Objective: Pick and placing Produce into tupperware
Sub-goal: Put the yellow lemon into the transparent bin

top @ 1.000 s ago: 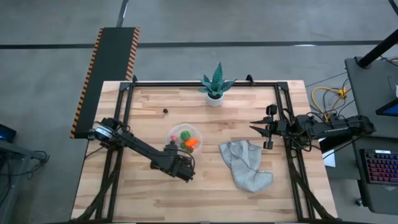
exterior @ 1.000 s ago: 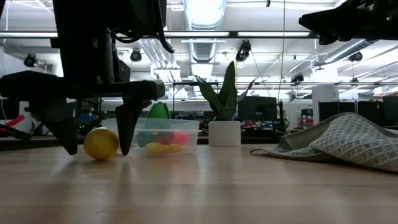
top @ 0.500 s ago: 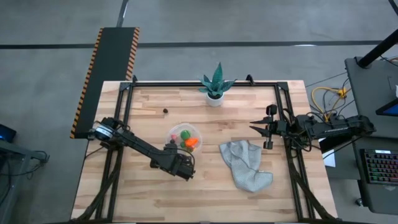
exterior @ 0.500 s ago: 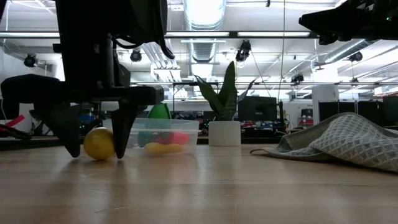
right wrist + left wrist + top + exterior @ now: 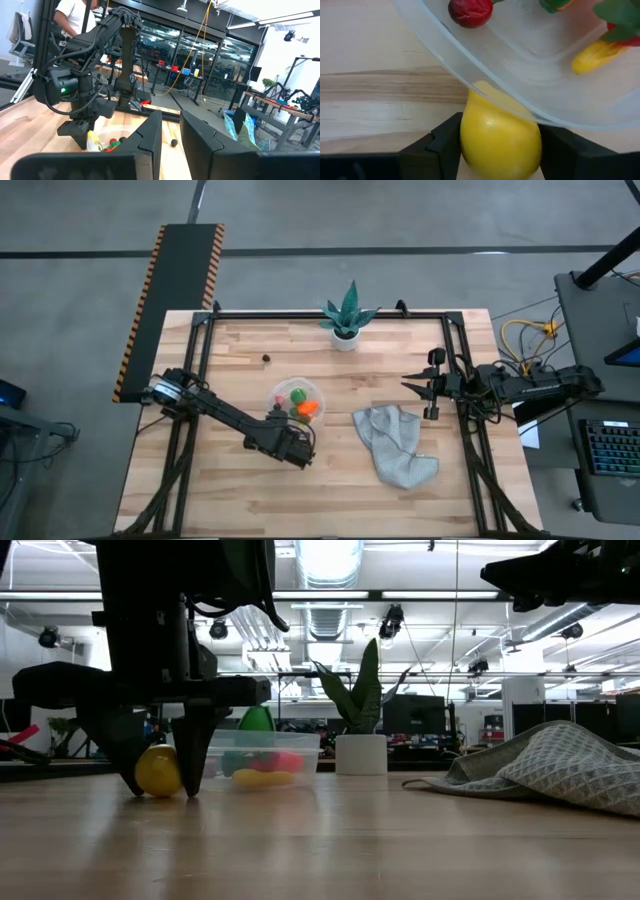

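- Yellow lemon-shaped produce piece [image 5: 500, 137] on the tabletop [image 5: 240, 490], between the two fingers [image 5: 445, 145] of the left gripper [image 5: 160, 772], touching the outer wall of the tupperware [image 5: 297, 402].
- Left gripper [image 5: 290, 442] lowered to the tabletop, fingertips at the surface; fingers closed against both sides of the yellow piece [image 5: 158, 770], grasping it.
- Tupperware [image 5: 262, 758] directly beyond the left fingers, upright on the tabletop; inside: red piece [image 5: 470, 11], yellow elongated piece [image 5: 594, 54], green [image 5: 296, 396] and orange [image 5: 307, 410] pieces.
- Small dark piece [image 5: 266, 359] alone on the tabletop, well apart from the left fingers, past the tupperware.
- Grey cloth [image 5: 395, 445] crumpled on the tabletop, between the left fingers and the right gripper's side.
- Right gripper [image 5: 418, 394] held above the tabletop's right edge, well apart from the produce; fingers nearly closed, nothing between them.
- Potted plant [image 5: 346, 317] at the tabletop's far edge, well apart from both sets of fingers.
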`<state>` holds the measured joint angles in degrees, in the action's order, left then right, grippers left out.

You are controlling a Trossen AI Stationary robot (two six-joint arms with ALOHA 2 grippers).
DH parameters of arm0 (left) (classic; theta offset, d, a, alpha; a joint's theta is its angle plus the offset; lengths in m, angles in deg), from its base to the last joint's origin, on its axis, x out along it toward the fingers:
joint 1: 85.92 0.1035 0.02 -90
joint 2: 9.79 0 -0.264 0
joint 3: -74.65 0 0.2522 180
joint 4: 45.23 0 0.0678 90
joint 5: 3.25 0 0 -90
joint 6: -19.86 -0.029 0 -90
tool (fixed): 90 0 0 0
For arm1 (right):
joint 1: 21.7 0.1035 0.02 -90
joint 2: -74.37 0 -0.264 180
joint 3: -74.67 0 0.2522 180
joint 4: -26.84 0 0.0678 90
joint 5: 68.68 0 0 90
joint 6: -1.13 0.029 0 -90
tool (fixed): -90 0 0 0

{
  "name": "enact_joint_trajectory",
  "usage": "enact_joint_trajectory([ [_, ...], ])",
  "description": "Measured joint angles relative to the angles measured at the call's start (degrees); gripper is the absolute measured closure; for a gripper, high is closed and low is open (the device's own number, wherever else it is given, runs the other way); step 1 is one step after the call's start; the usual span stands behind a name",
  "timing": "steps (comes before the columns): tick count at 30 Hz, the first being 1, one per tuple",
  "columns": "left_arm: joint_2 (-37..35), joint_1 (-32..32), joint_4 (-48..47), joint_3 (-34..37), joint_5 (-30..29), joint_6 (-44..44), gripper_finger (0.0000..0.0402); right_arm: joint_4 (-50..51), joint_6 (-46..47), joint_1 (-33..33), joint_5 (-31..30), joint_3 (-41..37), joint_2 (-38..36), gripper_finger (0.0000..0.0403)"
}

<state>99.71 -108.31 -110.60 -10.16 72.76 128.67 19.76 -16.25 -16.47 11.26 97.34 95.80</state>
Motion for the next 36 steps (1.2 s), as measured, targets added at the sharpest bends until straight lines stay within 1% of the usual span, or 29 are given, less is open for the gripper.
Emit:
enact_joint_trajectory([
  [4, 0.00, -0.32, 0.02, -0.17, 0.22, -0.15, 0.0216, 0.00, 0.44, 0.00, 0.00, 0.00, 0.00, 0.0342],
  [9, -0.03, -0.90, 0.49, -2.00, 2.77, -2.37, 0.0216, 0.00, 0.44, 0.01, 0.00, 0.00, 0.00, 0.0342],
  [12, -0.16, -1.31, 0.18, -2.96, 3.25, -3.29, 0.0216, 0.00, 0.44, 0.01, 0.00, 0.00, 0.00, 0.0342],
  [18, -1.73, -1.73, -0.57, -5.26, 2.93, -5.07, 0.0216, -0.02, 0.45, 0.01, 0.00, 0.00, -0.02, 0.0342],
  [20, -2.34, -1.73, -1.59, -6.75, 1.52, -5.92, 0.0216, -0.05, 0.65, 0.00, 0.00, 0.00, 0.00, 0.0342],
  [24, -2.69, -1.71, -7.47, -11.07, -2.33, -6.77, 0.0216, -0.31, 0.87, 0.01, 0.00, 0.00, -0.02, 0.0342],
  [30, -2.71, -0.73, -20.62, -16.97, -4.69, -8.91, 0.0216, -0.37, 0.87, 0.00, 0.00, 0.00, 0.00, 0.0342],
  [33, -2.73, 0.83, -25.14, -17.90, -5.21, -10.51, 0.0216, -0.37, 0.90, 0.00, 0.00, 0.00, 0.00, 0.0342],
  [36, -2.73, 2.98, -25.65, -17.23, -5.70, -13.69, 0.0216, -0.38, 0.90, 0.01, 0.00, 0.00, 0.00, 0.0342],
])
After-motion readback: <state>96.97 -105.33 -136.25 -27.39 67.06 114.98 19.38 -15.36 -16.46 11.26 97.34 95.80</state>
